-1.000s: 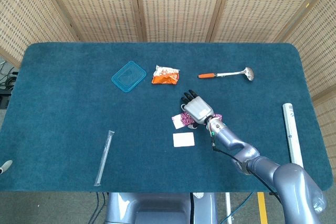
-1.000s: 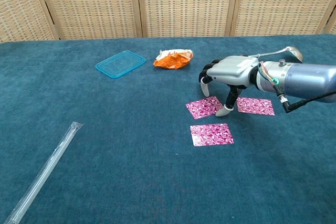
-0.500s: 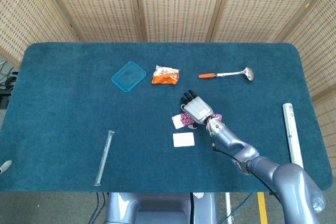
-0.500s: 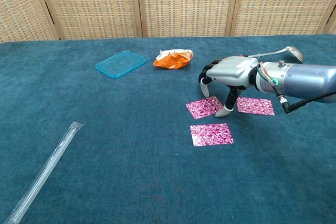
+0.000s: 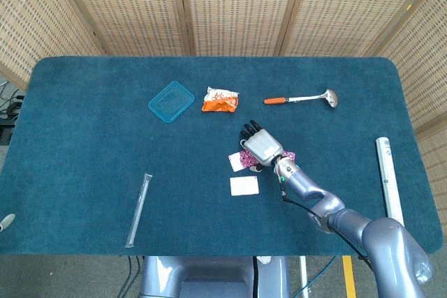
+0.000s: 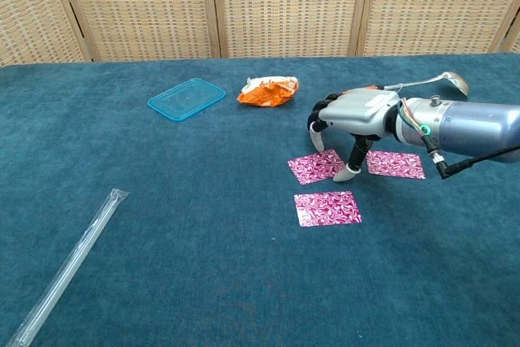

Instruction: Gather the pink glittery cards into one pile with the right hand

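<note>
No legible text is seen in either view. Markings on the orange snack packet (image 5: 220, 100) are too small to be read.

From the head view our right hand (image 5: 261, 146) covers parts of two pink cards (image 5: 241, 160). A white object (image 5: 5, 222) is cut off at the table's near left corner

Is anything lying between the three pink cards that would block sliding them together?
The right thumb does. It stands between the left card and right card; the right hand stands over the left card.
</note>
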You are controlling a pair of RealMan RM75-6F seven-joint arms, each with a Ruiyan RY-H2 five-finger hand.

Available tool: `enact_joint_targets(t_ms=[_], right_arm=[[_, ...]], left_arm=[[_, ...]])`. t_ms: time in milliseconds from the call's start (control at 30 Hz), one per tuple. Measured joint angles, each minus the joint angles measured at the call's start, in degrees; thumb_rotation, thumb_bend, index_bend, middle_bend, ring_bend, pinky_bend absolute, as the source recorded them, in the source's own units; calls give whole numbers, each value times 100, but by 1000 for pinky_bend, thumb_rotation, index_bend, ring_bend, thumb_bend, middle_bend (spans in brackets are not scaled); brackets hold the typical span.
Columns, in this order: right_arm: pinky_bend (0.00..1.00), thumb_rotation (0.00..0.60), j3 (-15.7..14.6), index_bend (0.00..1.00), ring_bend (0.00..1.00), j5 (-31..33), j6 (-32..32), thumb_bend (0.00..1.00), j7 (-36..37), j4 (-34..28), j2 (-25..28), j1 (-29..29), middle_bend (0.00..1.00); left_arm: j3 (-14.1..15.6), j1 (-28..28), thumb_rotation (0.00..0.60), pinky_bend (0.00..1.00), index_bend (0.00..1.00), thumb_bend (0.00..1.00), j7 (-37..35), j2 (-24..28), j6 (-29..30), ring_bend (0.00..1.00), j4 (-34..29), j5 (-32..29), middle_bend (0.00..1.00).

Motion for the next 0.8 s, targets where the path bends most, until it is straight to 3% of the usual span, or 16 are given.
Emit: enact_joint_targets(t_ms=[533,800], right_arm=[[0,600,-28,460,0,-45,38,260,61,40,-47,-11,213],[0,600,-46,477,0,-83,91,318,135,53,-52,-31,229]], left_arm=[[-2,4,600,0,0,46,2,-5,6,0,12,0,0],[-5,5,600,0,0,46,-17,-8,6,0,29,2,0]])
